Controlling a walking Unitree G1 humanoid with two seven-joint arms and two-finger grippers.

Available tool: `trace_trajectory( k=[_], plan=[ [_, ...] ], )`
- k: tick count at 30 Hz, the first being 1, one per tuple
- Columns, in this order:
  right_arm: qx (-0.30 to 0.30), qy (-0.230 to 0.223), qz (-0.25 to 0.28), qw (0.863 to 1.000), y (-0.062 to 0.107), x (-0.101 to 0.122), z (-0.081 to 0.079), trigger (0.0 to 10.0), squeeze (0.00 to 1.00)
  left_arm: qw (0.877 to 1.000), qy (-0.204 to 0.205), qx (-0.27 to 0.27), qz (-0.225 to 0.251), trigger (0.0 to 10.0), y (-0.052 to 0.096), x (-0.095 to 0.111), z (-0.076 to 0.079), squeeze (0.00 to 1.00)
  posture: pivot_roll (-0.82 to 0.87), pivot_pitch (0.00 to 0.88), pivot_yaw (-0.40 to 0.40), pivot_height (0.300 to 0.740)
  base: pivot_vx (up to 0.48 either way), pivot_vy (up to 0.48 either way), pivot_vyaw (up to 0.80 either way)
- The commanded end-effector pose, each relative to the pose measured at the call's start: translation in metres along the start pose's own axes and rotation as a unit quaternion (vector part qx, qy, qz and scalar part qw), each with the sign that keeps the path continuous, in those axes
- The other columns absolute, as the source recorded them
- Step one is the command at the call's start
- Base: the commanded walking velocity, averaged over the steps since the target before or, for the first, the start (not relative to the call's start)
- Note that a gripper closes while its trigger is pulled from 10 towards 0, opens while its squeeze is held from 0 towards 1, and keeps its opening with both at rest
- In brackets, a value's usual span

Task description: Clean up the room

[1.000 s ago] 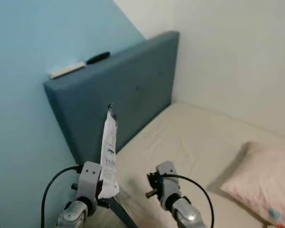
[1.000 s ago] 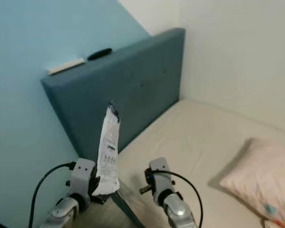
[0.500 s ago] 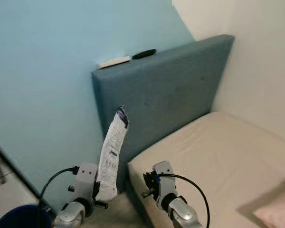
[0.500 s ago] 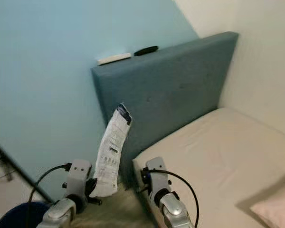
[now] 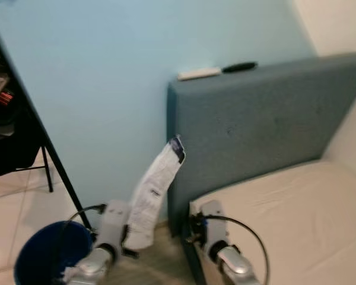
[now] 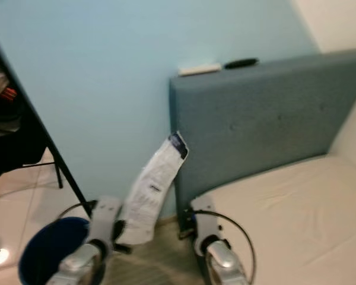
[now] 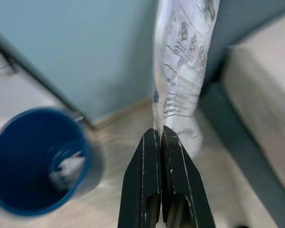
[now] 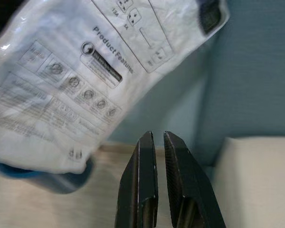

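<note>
A white printed plastic package (image 5: 157, 191) stands tilted upward from my left gripper (image 5: 130, 240), which is shut on its lower end. In the left wrist view the black fingers (image 7: 143, 161) pinch the package (image 7: 183, 71) above the floor. A blue bin (image 5: 46, 256) sits on the floor just left of that gripper; crumpled white scraps lie inside the bin (image 7: 19, 137). My right gripper (image 5: 193, 229) is held low by the bed corner, slightly open and empty; beyond its fingertips (image 8: 147, 145) hangs the package (image 8: 76, 80).
A blue-grey headboard (image 5: 267, 124) carries a white remote (image 5: 199, 73) and a black remote (image 5: 240, 67) on top. The beige mattress (image 5: 296, 208) lies to the right. A black wall edge (image 5: 47, 154) slants down at the left. The light blue wall is close ahead.
The camera has swung left: the bed slid right, and the blue bin and black wall edge came into view. The package stays in my left gripper, now leaning more to the right.
</note>
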State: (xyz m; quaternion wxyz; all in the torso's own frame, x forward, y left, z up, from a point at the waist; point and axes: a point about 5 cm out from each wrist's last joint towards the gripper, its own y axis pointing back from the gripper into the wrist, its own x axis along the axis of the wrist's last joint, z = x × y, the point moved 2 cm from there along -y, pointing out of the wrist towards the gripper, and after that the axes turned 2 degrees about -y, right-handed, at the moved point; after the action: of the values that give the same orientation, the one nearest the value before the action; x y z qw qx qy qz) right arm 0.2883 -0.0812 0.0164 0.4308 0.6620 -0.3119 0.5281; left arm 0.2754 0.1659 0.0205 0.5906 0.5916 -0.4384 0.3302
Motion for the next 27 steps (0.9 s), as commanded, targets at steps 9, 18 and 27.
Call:
trace_trajectory(
  k=[9,18,27],
  plan=[
    [0.000,-0.004,-0.025,1.000,0.004,-0.011,0.002,10.0,0.00,0.998,-0.022,0.038,-0.050,10.0,0.001,-0.018,-0.011,0.00,-0.02,0.056,-0.021,0.740,0.000,0.000,0.80],
    [0.006,0.004,-0.040,0.999,0.002,-0.014,0.002,10.0,0.00,0.998,-0.038,0.039,-0.029,10.0,-0.001,-0.013,-0.010,0.00,-0.02,0.066,-0.029,0.740,0.000,0.000,0.80],
    [0.016,0.014,-0.045,0.999,0.002,-0.013,0.004,10.0,0.00,0.997,-0.049,0.056,-0.035,10.0,-0.003,-0.013,-0.011,0.00,-0.02,0.082,-0.065,0.740,0.000,0.000,0.80]
  ],
)
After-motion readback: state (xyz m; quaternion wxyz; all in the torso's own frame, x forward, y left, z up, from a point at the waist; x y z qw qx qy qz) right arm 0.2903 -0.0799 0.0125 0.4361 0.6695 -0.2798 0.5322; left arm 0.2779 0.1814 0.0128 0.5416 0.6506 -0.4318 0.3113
